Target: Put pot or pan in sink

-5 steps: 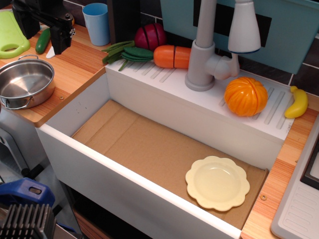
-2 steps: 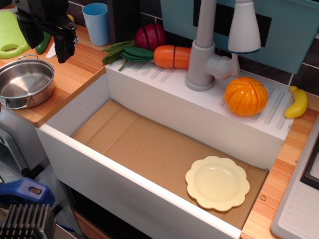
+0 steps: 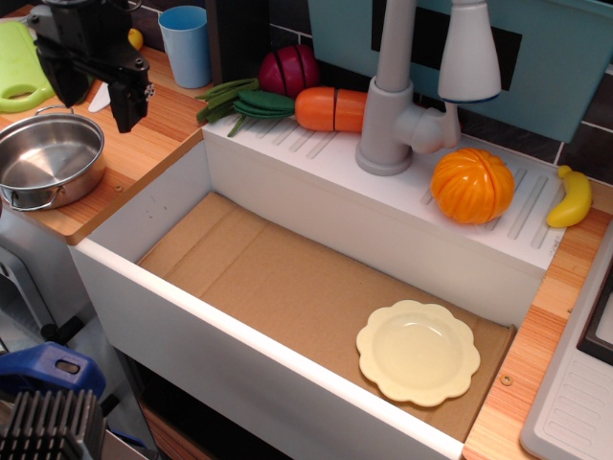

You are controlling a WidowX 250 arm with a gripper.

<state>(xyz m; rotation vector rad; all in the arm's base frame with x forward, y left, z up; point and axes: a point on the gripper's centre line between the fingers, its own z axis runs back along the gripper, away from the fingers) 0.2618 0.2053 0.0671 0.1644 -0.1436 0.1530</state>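
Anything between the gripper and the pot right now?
Nothing: in the only view, the gripper hangs just above the pot's far rim, with a white toy knife on the wooden counter beside them.

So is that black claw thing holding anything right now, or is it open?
Gripper: open and holding nothing; it hangs over the counter just behind the pot, which is not yet in the sink.

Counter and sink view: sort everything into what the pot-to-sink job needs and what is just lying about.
Needed:
steel pot, on the wooden counter left of the sink
sink, white basin with cardboard floor
gripper, above the pot's far rim

Lying about:
yellow scalloped plate, in the sink
orange pumpkin
banana
carrot
blue cup
green cutting board
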